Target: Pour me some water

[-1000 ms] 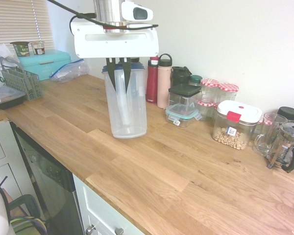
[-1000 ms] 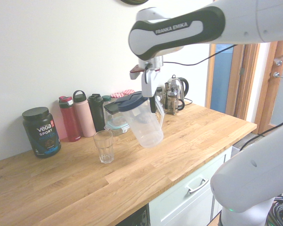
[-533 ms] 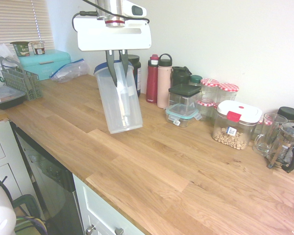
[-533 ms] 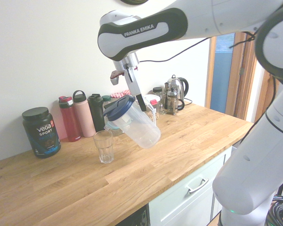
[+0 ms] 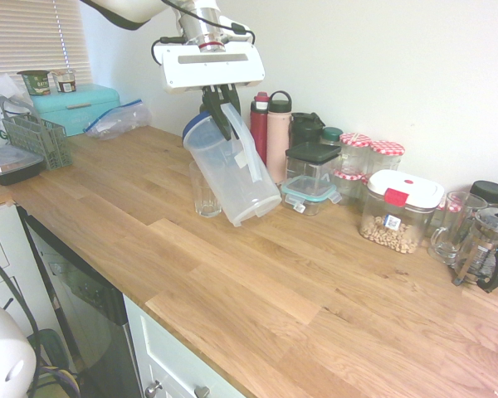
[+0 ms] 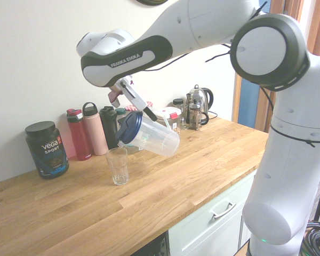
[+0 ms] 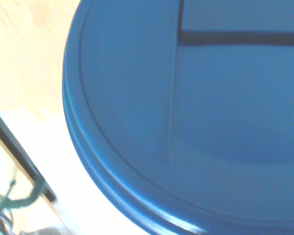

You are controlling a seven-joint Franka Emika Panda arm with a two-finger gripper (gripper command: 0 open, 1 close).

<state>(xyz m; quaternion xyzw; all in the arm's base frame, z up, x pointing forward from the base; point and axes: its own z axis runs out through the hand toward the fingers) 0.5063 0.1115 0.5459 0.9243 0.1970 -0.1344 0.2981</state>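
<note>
Pouring step: the jug (image 6: 151, 137) is held tilted in the shut claw (image 6: 145, 113); below it, the glass (image 6: 117, 165) awaits further tipping.

pitcher (image 6: 152, 140) hangs tilted under gripper (image 6: 148, 114) | glass (image 6: 117, 166) on counter (image 6: 165, 197) just below pitcher's lid end | bottles (image 6: 90, 133) behind glass

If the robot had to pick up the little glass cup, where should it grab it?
Probably by the rim, coming straight down from above. The glass stands upright with its mouth open, so one of the jaws could slip inside and one outside. The tilted pitcher hangs over it now, so that must move away first.
</note>
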